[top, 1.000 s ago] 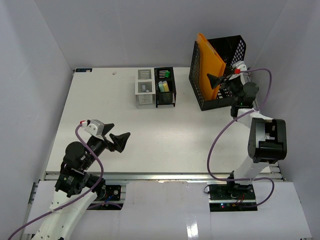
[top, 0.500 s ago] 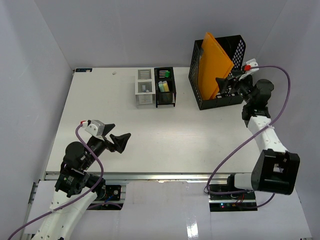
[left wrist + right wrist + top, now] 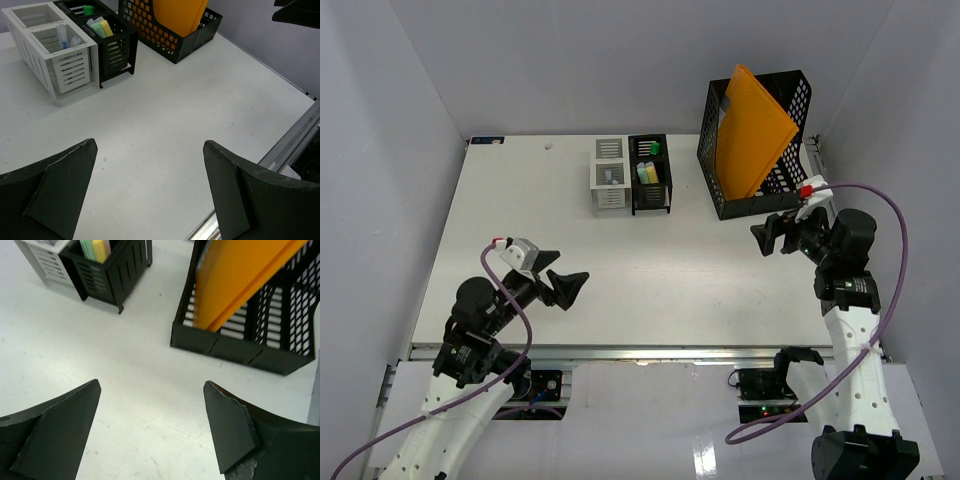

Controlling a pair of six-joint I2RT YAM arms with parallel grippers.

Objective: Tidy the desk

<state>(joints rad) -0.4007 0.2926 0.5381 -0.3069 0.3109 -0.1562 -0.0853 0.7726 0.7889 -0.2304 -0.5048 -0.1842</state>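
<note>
The desk (image 3: 620, 250) is a white tabletop with a metal rail along its front edge. An orange folder (image 3: 752, 125) stands tilted in a black mesh file holder (image 3: 740, 200) at the back right; it also shows in the right wrist view (image 3: 235, 280). My left gripper (image 3: 565, 283) is open and empty above the front left of the desk (image 3: 150, 145). My right gripper (image 3: 768, 235) is open and empty, just in front of the file holder (image 3: 235, 347), apart from it.
A white two-bin organizer (image 3: 608, 175) and a black bin (image 3: 650, 175) with green and yellow items stand at the back centre. They show in the left wrist view (image 3: 55, 50) too. White walls enclose the desk on three sides.
My right gripper has drawn back from the file holder toward the front, leaving the orange folder standing inside. The folder is still tilted. The left arm has shifted slightly forward.
</note>
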